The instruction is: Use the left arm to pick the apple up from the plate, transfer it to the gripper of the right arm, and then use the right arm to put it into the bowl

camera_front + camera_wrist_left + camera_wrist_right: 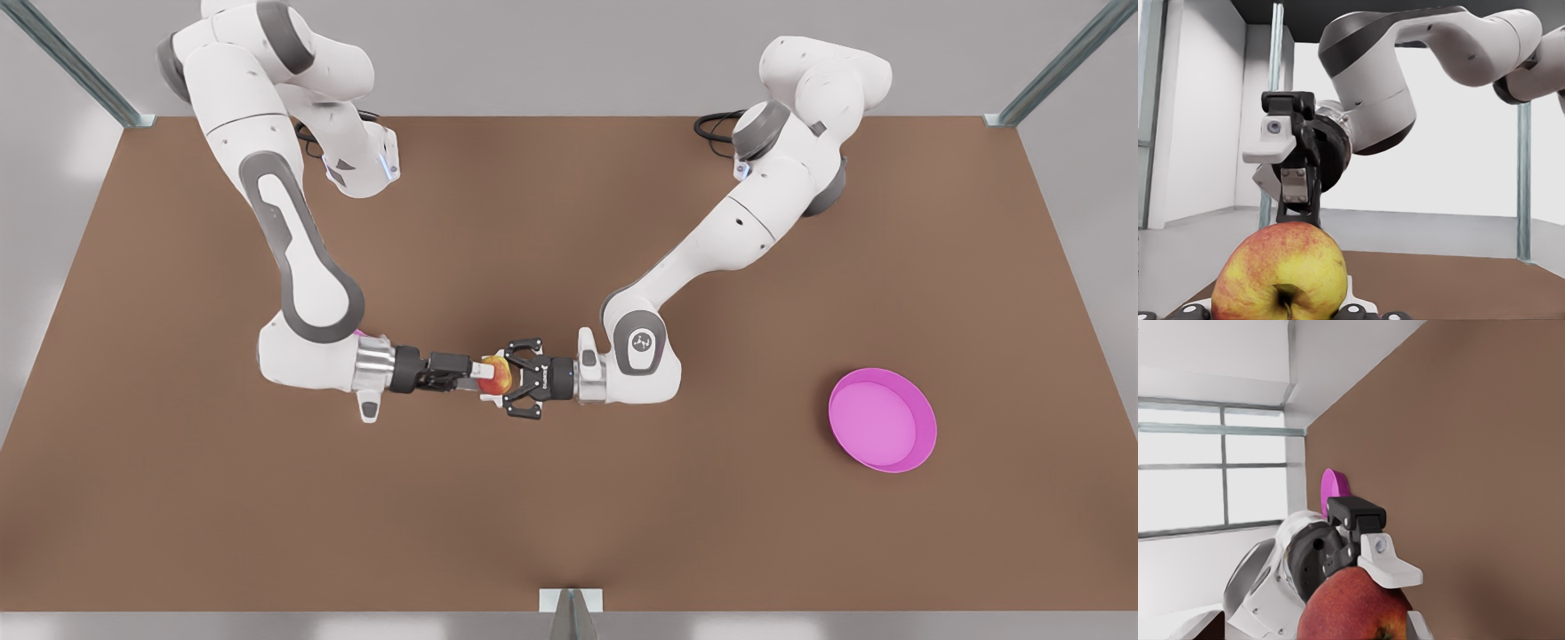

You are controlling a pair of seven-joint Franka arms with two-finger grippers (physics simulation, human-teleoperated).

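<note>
I see the apple [495, 374] held above the table between both arms, pinched by my left gripper [476, 373] while the right gripper [514, 377] brackets it, spread wide; releasing early would drop it.

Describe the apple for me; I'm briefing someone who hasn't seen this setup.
Look at the middle of the brown table, where the two white arms meet. Between the left claw and the right claw is the apple, lifted above the table. It is small, round, yellow with a red blush, unlike the pink bowl toward the front view's right.
</note>
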